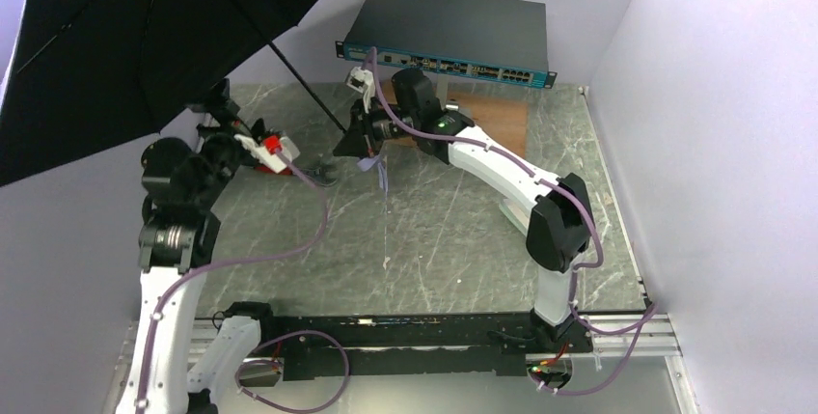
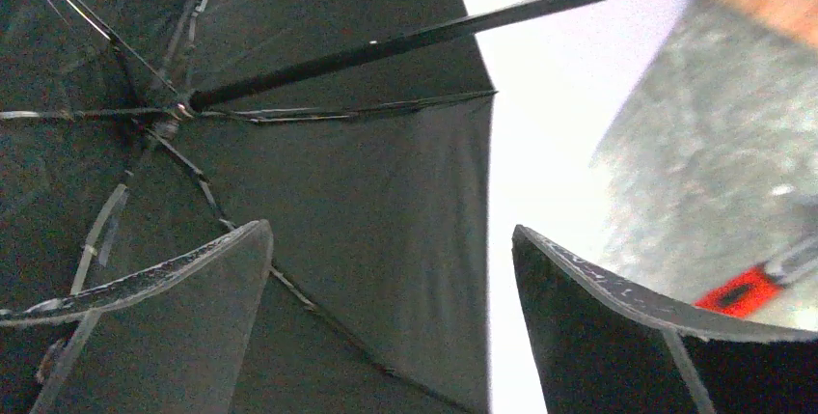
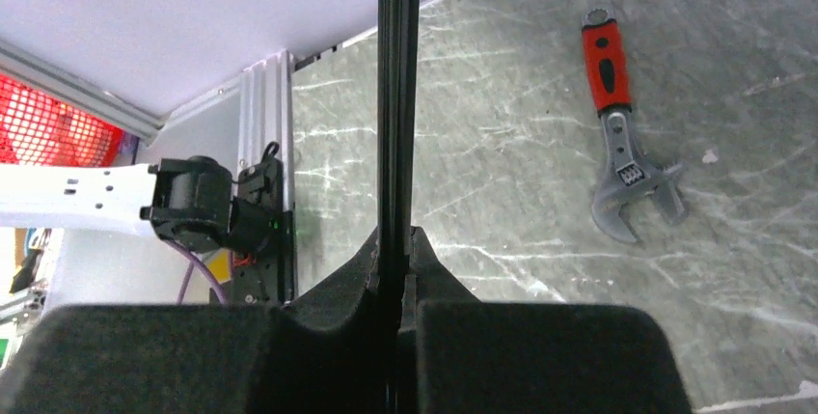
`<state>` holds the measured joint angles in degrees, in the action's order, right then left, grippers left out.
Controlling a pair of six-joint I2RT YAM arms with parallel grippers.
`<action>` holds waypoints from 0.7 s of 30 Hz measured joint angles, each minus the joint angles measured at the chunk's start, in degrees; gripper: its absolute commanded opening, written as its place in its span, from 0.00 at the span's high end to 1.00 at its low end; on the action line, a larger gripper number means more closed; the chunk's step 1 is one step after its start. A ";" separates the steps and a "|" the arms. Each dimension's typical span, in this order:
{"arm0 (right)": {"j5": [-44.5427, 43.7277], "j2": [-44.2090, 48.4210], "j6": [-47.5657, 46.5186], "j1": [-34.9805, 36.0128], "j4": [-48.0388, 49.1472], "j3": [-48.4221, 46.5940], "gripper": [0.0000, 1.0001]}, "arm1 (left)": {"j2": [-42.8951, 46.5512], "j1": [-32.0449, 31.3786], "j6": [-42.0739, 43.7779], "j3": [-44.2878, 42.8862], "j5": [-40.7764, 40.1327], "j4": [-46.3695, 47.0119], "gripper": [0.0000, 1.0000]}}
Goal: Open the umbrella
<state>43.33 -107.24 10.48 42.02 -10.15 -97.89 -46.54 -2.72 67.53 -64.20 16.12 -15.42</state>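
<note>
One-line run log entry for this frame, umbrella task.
umbrella: spread open | right gripper: shut on umbrella shaft | left gripper: open, empty, facing umbrella's underside | wrench: lying on table

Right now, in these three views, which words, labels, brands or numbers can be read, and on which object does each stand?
No text can be read in any view.
Flat black network switch with teal front: pale marks by its ports, too small to read.
Red-handled grey adjustable wrench: no legible marking.
Black open umbrella: no print visible.
</note>
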 measured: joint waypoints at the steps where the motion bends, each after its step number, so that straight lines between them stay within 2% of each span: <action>1: 0.57 -0.44 0.76 -0.26 1.05 -0.24 1.00 | 1.64 0.00 -3.06 0.42 1.29 -0.96 0.00; 4: 1.51 -2.14 1.16 -0.22 3.45 -0.98 1.00 | 4.90 -0.09 -10.73 1.18 3.23 -4.22 0.00; 11: 2.19 -5.29 1.09 0.39 7.21 -0.72 1.00 | 5.25 -0.11 -26.49 1.07 3.50 -12.48 0.00; 17: 2.16 -5.29 -1.40 0.66 7.69 2.29 1.00 | 7.63 -0.04 -33.24 1.09 4.81 -18.53 0.00; 21: 2.16 -6.05 -5.33 1.16 6.67 4.96 1.00 | 9.16 0.00 -32.50 0.90 13.44 -24.81 0.01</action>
<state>45.50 -113.30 5.15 43.18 -3.49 -92.92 -37.39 -2.72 35.03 -63.31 29.56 -40.23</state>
